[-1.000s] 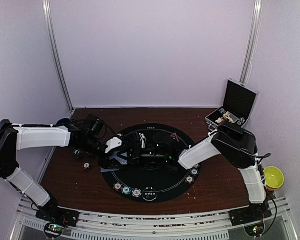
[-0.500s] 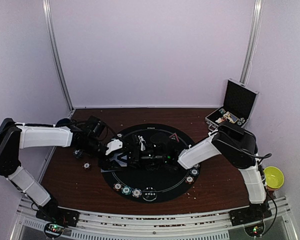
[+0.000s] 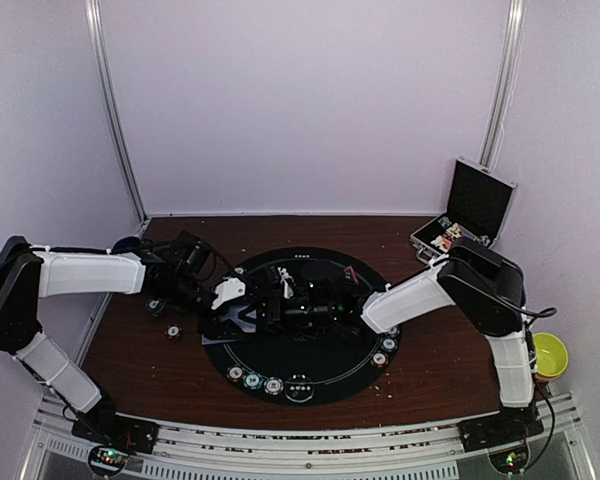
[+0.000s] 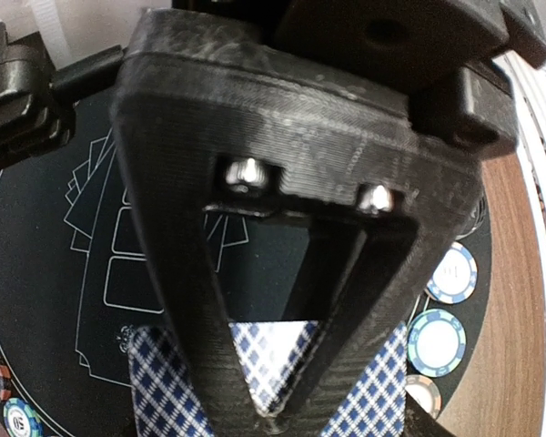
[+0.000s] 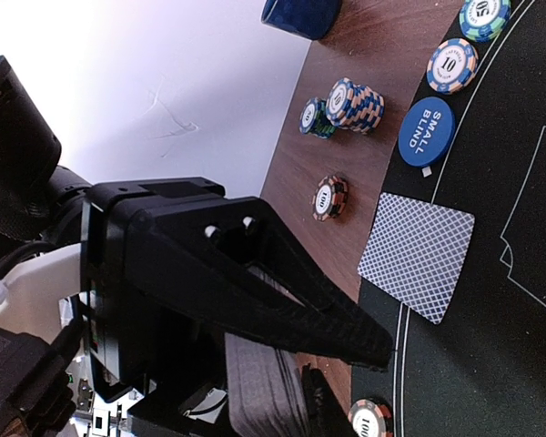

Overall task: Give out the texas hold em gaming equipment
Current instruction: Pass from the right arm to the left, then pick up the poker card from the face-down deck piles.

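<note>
My left gripper point(image 3: 238, 308) is shut on a deck of playing cards point(image 4: 271, 360) with blue-checked backs, its near finger lying flat across the top card over the mat's left side. My right gripper point(image 3: 273, 300) reaches in from the right and meets it. In the right wrist view the deck point(image 5: 264, 387) stands edge-on under my right gripper point(image 5: 375, 353), whose far finger is hidden. One card point(image 5: 417, 257) lies face down at the mat's edge beside a blue "small blind" disc point(image 5: 426, 131). Poker chips point(image 5: 355, 103) are stacked on the wood, and others point(image 3: 254, 381) line the mat's front.
The black round mat point(image 3: 320, 385) covers the table's middle. A red triangle marker point(image 3: 348, 272) lies at its far right. An open silver-edged case point(image 3: 472, 212) stands at the back right, a yellow bowl point(image 3: 548, 352) off the right edge, and a dark blue cup point(image 3: 128, 243) at the far left.
The right arm's elbow has shifted a little to the right and its wrist has turned over the deck. The left arm has hardly moved and keeps the deck.
</note>
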Action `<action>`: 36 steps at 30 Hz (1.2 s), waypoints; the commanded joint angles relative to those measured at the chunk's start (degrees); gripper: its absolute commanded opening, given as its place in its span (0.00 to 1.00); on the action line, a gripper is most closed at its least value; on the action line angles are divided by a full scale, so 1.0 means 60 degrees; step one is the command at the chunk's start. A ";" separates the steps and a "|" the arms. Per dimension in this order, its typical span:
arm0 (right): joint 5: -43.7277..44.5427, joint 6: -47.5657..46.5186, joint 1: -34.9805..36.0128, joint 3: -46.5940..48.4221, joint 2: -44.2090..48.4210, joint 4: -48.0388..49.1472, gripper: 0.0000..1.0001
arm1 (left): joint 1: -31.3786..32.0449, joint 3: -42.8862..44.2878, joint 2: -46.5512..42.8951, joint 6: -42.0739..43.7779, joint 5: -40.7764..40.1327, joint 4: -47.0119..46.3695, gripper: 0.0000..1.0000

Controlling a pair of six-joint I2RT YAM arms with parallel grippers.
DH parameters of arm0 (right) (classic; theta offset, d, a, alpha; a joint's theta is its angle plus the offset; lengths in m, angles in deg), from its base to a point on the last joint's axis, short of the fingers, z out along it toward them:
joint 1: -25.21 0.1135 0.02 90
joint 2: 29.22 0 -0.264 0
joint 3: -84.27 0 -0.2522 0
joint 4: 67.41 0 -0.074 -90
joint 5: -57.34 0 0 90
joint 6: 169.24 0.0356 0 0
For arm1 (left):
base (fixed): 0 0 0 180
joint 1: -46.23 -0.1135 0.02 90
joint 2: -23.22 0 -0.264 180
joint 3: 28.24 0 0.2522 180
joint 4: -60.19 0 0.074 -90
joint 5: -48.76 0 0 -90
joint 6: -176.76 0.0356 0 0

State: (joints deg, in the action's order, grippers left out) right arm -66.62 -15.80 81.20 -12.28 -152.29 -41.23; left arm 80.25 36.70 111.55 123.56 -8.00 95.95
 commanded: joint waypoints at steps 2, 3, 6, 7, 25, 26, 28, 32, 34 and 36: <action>0.0401 -0.0502 -0.0231 -0.0358 0.0536 -0.0959 0.12 | -0.0077 0.0186 -0.0118 0.0120 0.0026 -0.0056 0.41; 0.0468 -0.0564 -0.0243 -0.0401 0.0608 -0.1027 0.13 | -0.0088 0.0186 -0.0120 0.0122 0.0011 -0.0060 0.41; 0.0508 -0.0609 -0.0301 -0.0469 0.0673 -0.1106 0.15 | -0.0087 0.0201 -0.0067 0.0108 -0.0014 -0.0056 0.41; 0.0480 -0.0601 -0.0307 -0.0468 0.0669 -0.1095 0.15 | -0.0089 0.0206 -0.0060 0.0097 -0.0023 -0.0049 0.41; 0.0200 -0.0511 -0.0193 -0.0048 0.0335 -0.0892 0.49 | -0.0089 0.0249 0.0054 0.0075 -0.0118 -0.0041 0.40; 0.0145 -0.0481 -0.0149 0.0063 0.0264 -0.0865 0.51 | -0.0076 0.0245 0.0057 0.0063 -0.0097 -0.0027 0.40; 0.0110 -0.0418 -0.0073 0.0280 0.0124 -0.0862 0.52 | -0.0081 0.0252 0.0043 0.0072 -0.0093 -0.0024 0.40; 0.0174 -0.0394 -0.0021 0.0657 -0.0162 -0.1015 0.53 | -0.0083 0.0238 0.0049 0.0078 -0.0077 -0.0015 0.40; 0.0280 -0.0435 -0.0027 0.0748 -0.0273 -0.1151 0.53 | -0.0078 0.0251 0.0065 0.0078 -0.0078 -0.0010 0.40; 0.0326 -0.0551 -0.0021 0.0804 -0.0329 -0.1355 0.52 | -0.0085 0.0257 0.0065 0.0075 -0.0063 0.0008 0.40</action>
State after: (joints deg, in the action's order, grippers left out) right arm -65.66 -18.34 80.74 -9.13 -152.51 -47.68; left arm 80.06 36.85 111.73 123.71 -9.49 96.21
